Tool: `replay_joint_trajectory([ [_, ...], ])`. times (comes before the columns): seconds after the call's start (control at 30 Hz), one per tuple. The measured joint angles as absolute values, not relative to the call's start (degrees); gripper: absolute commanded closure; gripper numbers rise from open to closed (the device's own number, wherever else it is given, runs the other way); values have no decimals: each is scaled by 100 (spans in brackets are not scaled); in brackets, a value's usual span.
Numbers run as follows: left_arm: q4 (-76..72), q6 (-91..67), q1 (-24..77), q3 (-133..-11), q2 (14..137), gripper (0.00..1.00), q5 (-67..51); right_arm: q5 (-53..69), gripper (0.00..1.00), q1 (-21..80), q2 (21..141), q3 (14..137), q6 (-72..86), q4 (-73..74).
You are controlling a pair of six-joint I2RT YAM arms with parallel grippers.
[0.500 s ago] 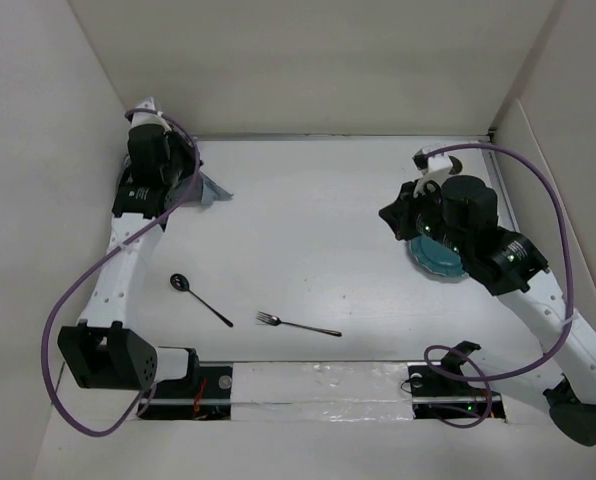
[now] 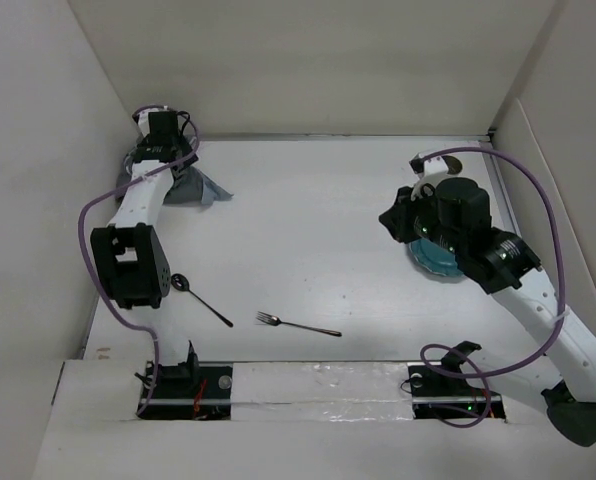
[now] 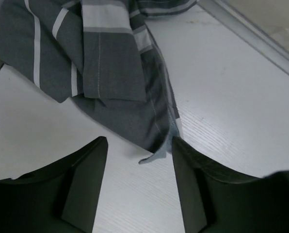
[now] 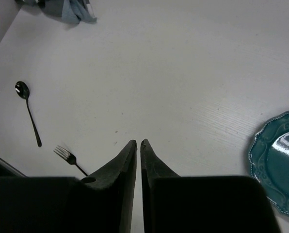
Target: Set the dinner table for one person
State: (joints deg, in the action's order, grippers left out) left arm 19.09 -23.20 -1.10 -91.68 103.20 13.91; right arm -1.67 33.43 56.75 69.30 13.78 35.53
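Across the whole top view: dinner table, plain white, walled off left, back and right, big bare stretch through the middle. Far-left corner: striped grey cloth, crumpled up near the wall. Toward the near edge: spoon and fork, lying apart. Right side: teal plate, partly hidden under the right arm. Left gripper half open, empty, low over the tabletop, cloth's corner showing between the fingers. Right gripper pinched closed on nothing, up above the table beside the plate.
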Motion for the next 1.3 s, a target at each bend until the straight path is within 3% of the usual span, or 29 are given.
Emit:
replay_joint_trajectory([
  [0.03, 1942, -2346, -174, -9264, 10512, 43, 1367, -150, 62, 3336, 5684, 6921, 1372, 3548],
  [0.13, 2023, -2421, -331, -9564, 11017, 38, 1323, 5, 49, 3332, 5721, 6882, 1352, 3531],
  [0.53, 2112, -2539, -558, -10750, 12352, 37, 1288, 432, 48, 3332, 6114, 6840, 1328, 3535],
  [0.6, 2134, -2543, -558, -10750, 12451, 40, 1334, 454, 48, 3332, 6198, 6842, 1326, 3535],
  [0.7, 2171, -2552, -552, -10750, 12586, 54, 1439, 458, 48, 3332, 6337, 6847, 1323, 3535],
  [0.77, 2215, -2556, -548, -10750, 12639, 77, 1540, 458, 49, 3332, 6410, 6847, 1323, 3533],
  [0.87, 2233, -2462, -510, -10750, 12658, 100, 1697, 458, 49, 3332, 6460, 6847, 1319, 3529],
  [1.17, 2394, -2152, -36, -10912, 12615, 100, 1798, 458, 50, 3332, 6545, 6847, 1284, 3345],
  [1.3, 2827, -2056, 550, -12022, 12593, 100, 1544, 436, 54, 3332, 6713, 6958, 1278, 3286],
])
